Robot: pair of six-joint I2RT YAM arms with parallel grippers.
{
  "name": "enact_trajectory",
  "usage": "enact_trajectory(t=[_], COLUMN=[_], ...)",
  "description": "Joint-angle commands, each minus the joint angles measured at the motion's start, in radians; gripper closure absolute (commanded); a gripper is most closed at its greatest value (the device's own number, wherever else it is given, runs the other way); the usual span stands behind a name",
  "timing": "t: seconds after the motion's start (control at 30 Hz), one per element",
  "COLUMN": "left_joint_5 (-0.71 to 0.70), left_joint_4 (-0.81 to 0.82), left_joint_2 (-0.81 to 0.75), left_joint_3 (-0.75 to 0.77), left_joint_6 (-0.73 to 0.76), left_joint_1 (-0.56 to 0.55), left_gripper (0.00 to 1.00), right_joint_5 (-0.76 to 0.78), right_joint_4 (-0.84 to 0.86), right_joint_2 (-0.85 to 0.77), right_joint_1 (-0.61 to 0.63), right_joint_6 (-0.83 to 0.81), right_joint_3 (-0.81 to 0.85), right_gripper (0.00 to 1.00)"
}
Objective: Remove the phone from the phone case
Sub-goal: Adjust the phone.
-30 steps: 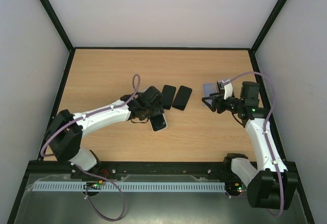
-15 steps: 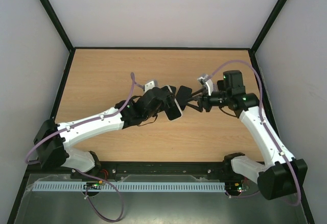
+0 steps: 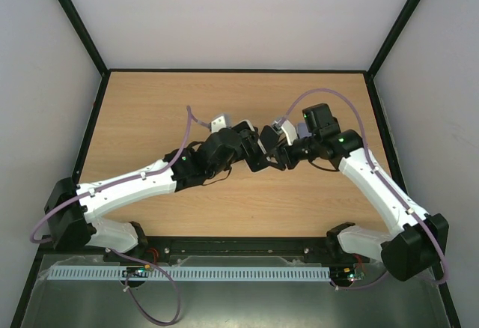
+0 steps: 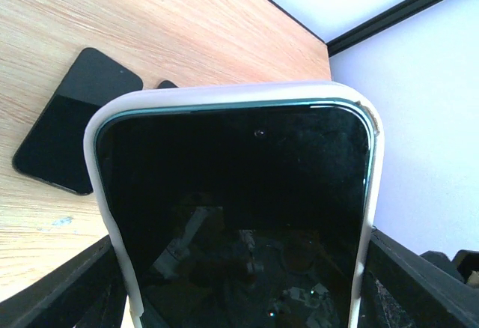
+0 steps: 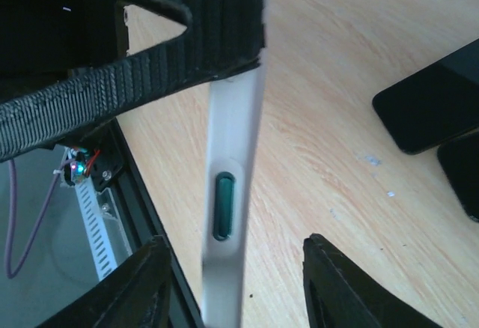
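Note:
The phone (image 4: 239, 216) has a dark screen and sits in a white case (image 4: 224, 94). My left gripper (image 4: 239, 302) is shut on the cased phone and holds it above the table, near mid-table in the top view (image 3: 254, 156). In the right wrist view the case's white side edge (image 5: 233, 141) with a green button (image 5: 223, 207) stands between the fingers (image 5: 127, 290) of my right gripper (image 5: 236, 287). That gripper is open, and the edge lies nearer its left finger. My left gripper's ribbed finger (image 5: 150, 73) clamps the case above it.
Two bare black phones lie flat on the wooden table (image 3: 150, 111) beyond the held phone, one (image 4: 75, 129) to the left and another (image 4: 166, 84) mostly hidden; they also show in the right wrist view (image 5: 434, 107). A black rail (image 3: 239, 249) runs along the near edge.
My left arm has lifted the cased phone off the table and carried it right. My right arm has swung left to it, and its open jaws now straddle the case's edge.

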Motion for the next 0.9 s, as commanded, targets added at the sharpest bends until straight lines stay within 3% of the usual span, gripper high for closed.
enact_trajectory(t=[0.0, 0.23, 0.5, 0.6, 0.77, 0.87], left_joint_5=[-0.011, -0.034, -0.055, -0.083, -0.169, -0.193], left_joint_4=[0.079, 0.058, 0.112, 0.171, 0.267, 0.336], left_joint_2=[-0.030, -0.027, -0.046, -0.081, -0.198, -0.271], left_joint_3=[0.038, 0.042, -0.007, -0.090, -0.234, -0.308], left_joint_6=[-0.011, -0.019, -0.005, -0.003, 0.048, 0.181], left_joint_1=[-0.015, -0.022, -0.028, -0.026, -0.027, -0.026], left_gripper=[0.44, 0.42, 0.22, 0.02, 0.01, 0.01], right_joint_5=[0.051, 0.033, 0.016, 0.028, 0.024, 0.028], right_joint_4=[-0.026, -0.013, -0.003, 0.003, -0.001, 0.002], right_joint_2=[0.017, 0.042, 0.034, 0.024, 0.000, -0.027], right_joint_1=[0.040, 0.051, 0.051, 0.051, 0.051, 0.049], right_joint_6=[0.020, 0.038, 0.057, 0.064, 0.064, 0.059], right_joint_3=[0.037, 0.037, 0.029, 0.024, 0.014, 0.004], right_gripper=[0.56, 0.72, 0.97, 0.98, 0.98, 0.98])
